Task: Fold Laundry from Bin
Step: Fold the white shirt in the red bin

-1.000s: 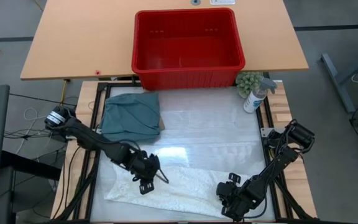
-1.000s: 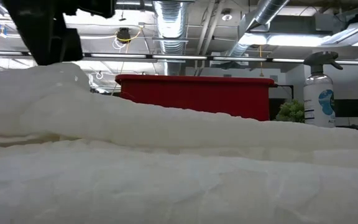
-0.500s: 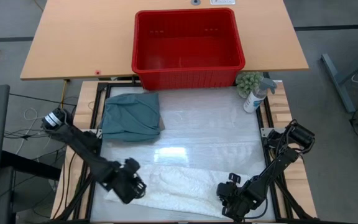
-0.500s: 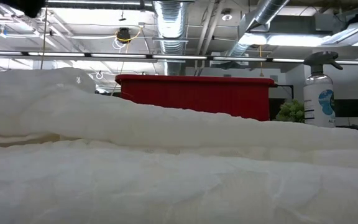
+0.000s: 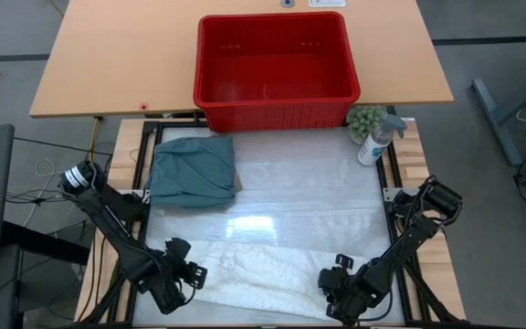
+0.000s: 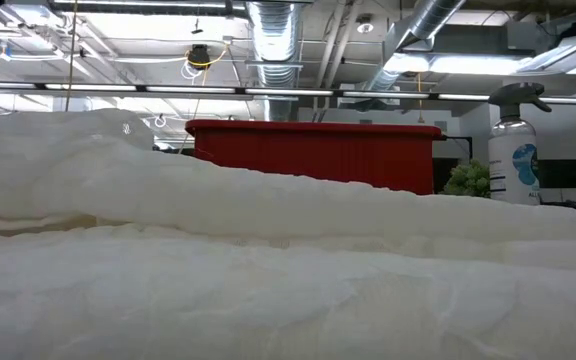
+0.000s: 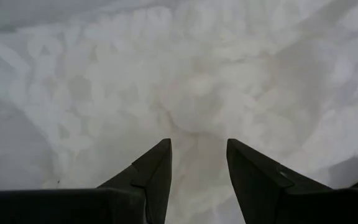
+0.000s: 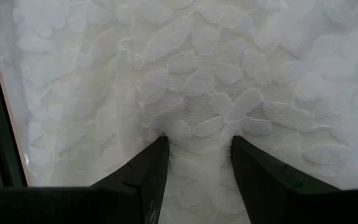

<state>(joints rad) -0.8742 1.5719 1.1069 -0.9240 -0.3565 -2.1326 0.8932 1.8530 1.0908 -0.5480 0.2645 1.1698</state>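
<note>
A white lace garment (image 5: 263, 279) lies spread along the table's near edge and fills the low view (image 6: 268, 260). My left gripper (image 5: 179, 279) stands at its left end, pointing steeply down, fingers apart over the cloth (image 7: 197, 146). My right gripper (image 5: 339, 291) is at its right end, open, fingertips down on the lace (image 8: 197, 142). A folded dark teal garment (image 5: 192, 170) lies flat at the table's far left. The red bin (image 5: 277, 117) stands beyond the far edge. My left gripper hangs over the white garment's left end (image 7: 191, 118); its fingertips are well clear of the cloth. My right gripper has both fingertips (image 8: 157, 149) set down on the garment near its right end, coming steeply from above. The lace (image 8: 194, 127) lies on the table between the apart fingers and wrinkles slightly at their tips.
A spray bottle (image 5: 375, 142) and a small green plant (image 5: 365, 119) stand at the table's far right corner, beside the bin. The shiny table middle (image 5: 299, 201) lies between the teal garment and the white one.
My left gripper has swung from the white garment's upper middle toward the table's left and near edges, rolling its wrist as it went, and now stands over the garment's left end. Its arm has left the low view. Its finger gap looks unchanged.
</note>
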